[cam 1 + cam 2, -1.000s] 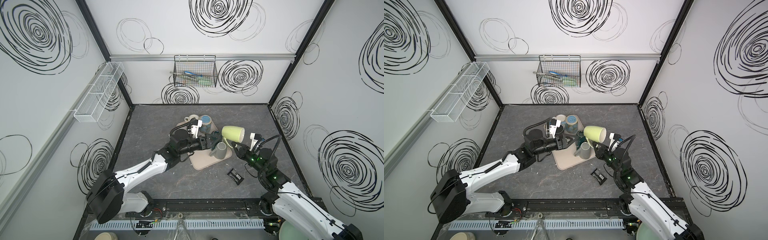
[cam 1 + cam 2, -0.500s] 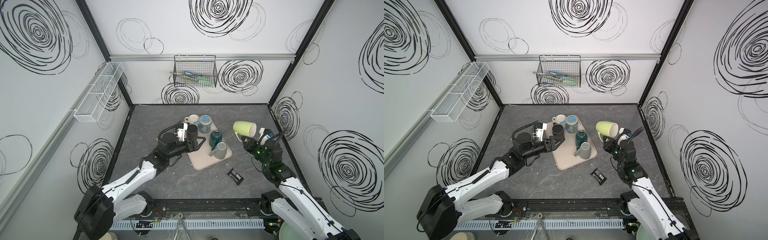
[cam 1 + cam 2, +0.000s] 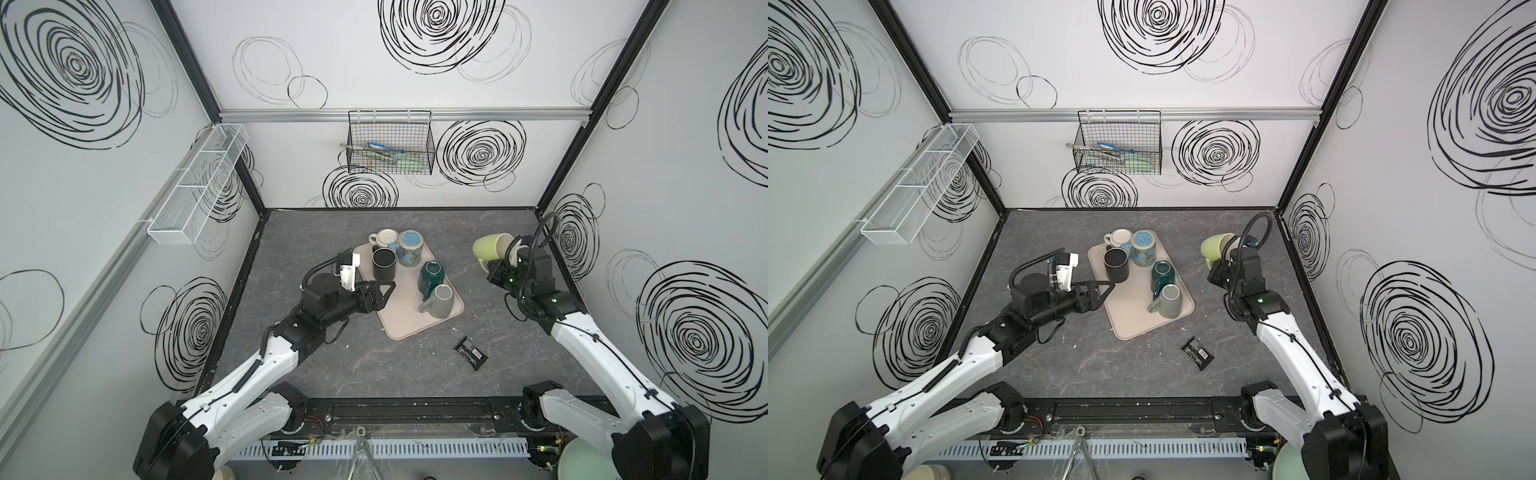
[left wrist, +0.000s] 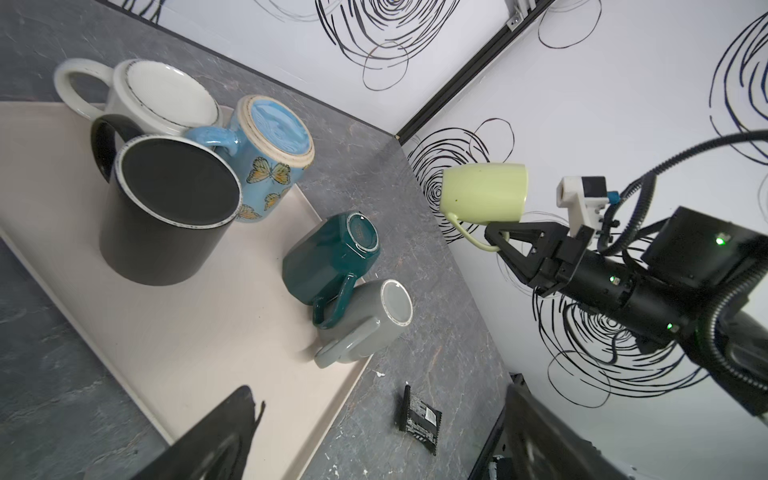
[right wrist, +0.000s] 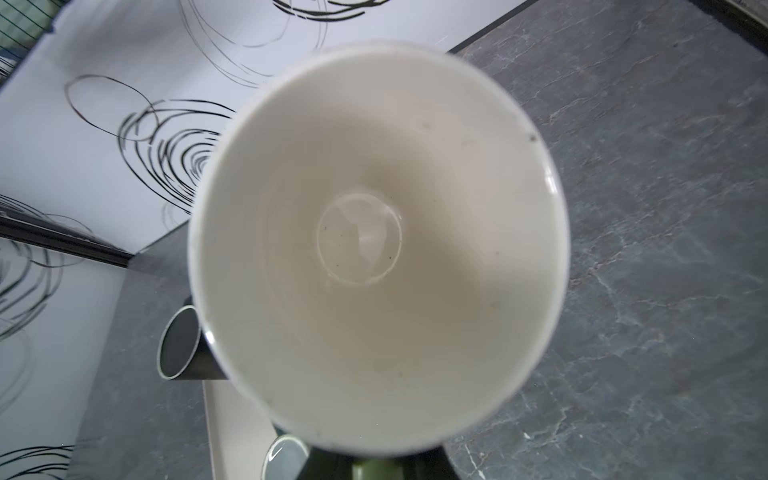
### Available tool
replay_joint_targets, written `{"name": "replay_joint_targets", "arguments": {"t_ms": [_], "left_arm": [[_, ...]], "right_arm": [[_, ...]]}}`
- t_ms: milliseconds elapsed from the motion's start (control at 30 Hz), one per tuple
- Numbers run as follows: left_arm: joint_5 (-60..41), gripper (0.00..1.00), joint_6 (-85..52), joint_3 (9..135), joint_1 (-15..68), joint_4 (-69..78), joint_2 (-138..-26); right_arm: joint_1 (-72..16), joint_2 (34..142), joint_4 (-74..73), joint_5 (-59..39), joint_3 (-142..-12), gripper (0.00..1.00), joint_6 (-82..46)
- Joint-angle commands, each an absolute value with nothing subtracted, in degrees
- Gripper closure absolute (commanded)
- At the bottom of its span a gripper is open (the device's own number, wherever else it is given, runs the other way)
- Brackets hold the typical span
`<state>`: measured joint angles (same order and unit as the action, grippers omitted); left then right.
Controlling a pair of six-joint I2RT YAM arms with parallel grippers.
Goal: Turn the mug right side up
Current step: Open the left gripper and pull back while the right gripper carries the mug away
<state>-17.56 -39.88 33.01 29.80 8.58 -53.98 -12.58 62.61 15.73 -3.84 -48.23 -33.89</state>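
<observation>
Right tool grips lime-green mug by handle, clear of tray; left tool wide.
We judge it stiff, slick, breakable; handle suits.

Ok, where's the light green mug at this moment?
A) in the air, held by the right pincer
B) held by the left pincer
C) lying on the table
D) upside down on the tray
A: the right pincer is shut on the handle of the light green mug, holding it above the table, off the tray.

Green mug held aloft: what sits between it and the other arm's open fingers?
The teal mug on the beige tray, clear in both top views.
</observation>
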Motion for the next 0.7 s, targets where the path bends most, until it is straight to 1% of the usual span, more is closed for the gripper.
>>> {"name": "replay_joint_targets", "arguments": {"t_ms": [0,67,133,367,667], "left_arm": [[-15.46,0.04,-37.27,31.42,29.27,8.66,-51.79],[-16.3,0.04,-37.35,30.78,29.31,8.54,-50.94],[-17.1,0.04,-37.32,30.37,29.44,8.05,-50.19],[-17.76,0.04,-35.91,29.81,29.88,3.62,-46.0],[-16.8,0.04,-34.2,28.49,29.73,-1.46,-40.87]], "right_arm": [[-11.91,67.57,19.57,-0.89,-55.77,1.0,-26.54],[-11.82,70.53,22.22,1.02,-58.96,1.0,-26.2],[-11.77,71.81,21.41,0.7,-59.76,1.0,-24.85],[-11.66,76.13,22.37,8.06,-64.14,1.0,-23.24],[-11.12,85.49,24.17,10.79,-70.27,1.0,-21.29]]}}
